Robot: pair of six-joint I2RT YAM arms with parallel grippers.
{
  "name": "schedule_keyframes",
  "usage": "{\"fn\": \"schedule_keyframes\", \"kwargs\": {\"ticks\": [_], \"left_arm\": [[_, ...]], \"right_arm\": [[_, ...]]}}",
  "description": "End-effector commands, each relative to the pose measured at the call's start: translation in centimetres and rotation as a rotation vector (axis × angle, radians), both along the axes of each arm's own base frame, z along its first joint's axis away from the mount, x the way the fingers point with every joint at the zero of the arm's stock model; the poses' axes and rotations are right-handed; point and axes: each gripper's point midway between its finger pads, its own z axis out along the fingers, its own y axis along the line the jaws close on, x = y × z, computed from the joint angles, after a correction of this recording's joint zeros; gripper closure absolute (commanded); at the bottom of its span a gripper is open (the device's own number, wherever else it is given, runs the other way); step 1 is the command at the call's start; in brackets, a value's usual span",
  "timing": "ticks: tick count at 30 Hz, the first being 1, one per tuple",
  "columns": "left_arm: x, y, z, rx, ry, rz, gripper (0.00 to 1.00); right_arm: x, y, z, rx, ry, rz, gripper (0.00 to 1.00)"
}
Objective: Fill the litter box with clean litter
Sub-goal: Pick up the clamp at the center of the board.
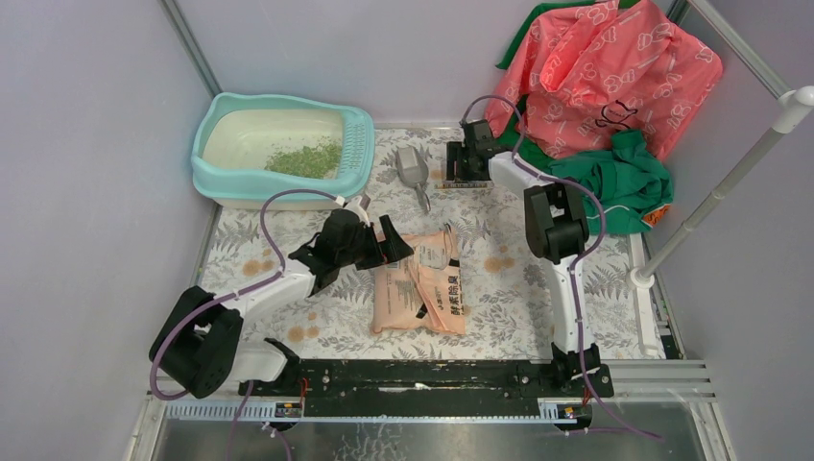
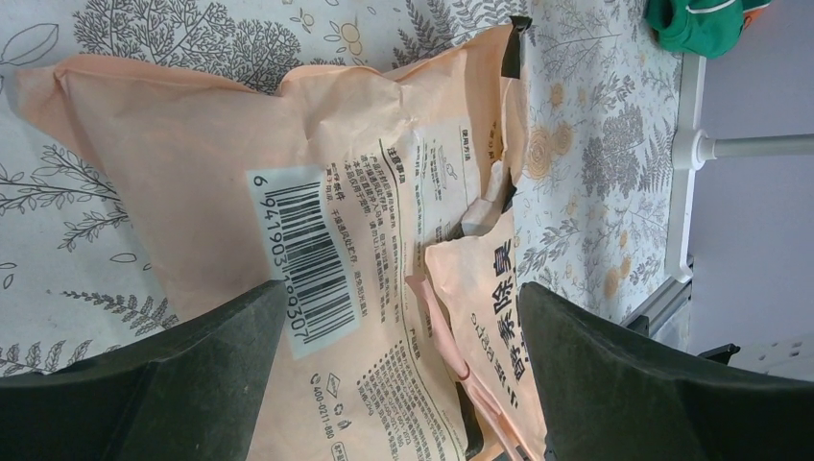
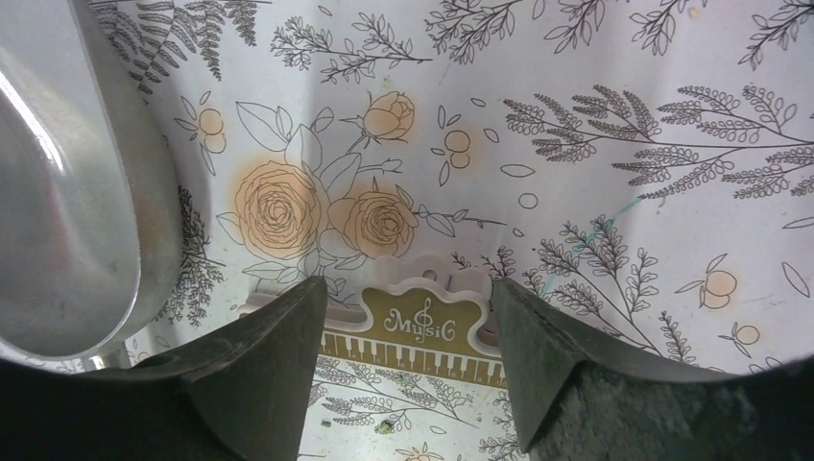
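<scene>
Though barely begun, shows filling of the litter box (image 1: 357, 144) at the bench's far-left corner, a thin patch of clean litter (image 1: 305, 158) in its pan.
Shows left gripper (image 2: 403, 288) spread and empty over the crumpled pink-orange litter bag (image 2: 240, 173) at mid-bench; right gripper (image 3: 408, 283) likewise spread, empty, beside the grey scoop (image 3: 67, 192) toward the far edge. Judged loose and free-running: impossible to pinch, quick to spill. Best carried in the stiff scoop, held by its handle, or poured from the soft, sagging bag, gripped at a folded corner.

Bright, even light — soft shadows, wrist views blurred near.
</scene>
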Motion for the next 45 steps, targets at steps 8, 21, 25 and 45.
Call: {"fn": "schedule_keyframes", "kwargs": {"ticks": [8, 21, 25, 45], "left_arm": [[0.8, -0.9, 1.2, -0.027, -0.051, -0.032, 0.01], [0.1, -1.1, 5.1, -0.117, -0.165, -0.055, 0.01], [-0.6, -1.1, 8.3, -0.164, -0.262, -0.073, 0.01], [-7.2, -6.7, 14.9, -0.196, -0.677, 0.021, 0.01]], "right_arm": [[-0.3, -1.4, -1.9, -0.096, 0.021, -0.066, 0.61], [-1.9, -0.7, 9.5, 0.072, -0.114, -0.081, 0.67], [-4.1, -1.0, 14.2, 0.125, -0.142, -0.092, 0.67], [-24.1, 0.0, 22.5, 0.741, 0.015, -0.189, 0.82]]}}
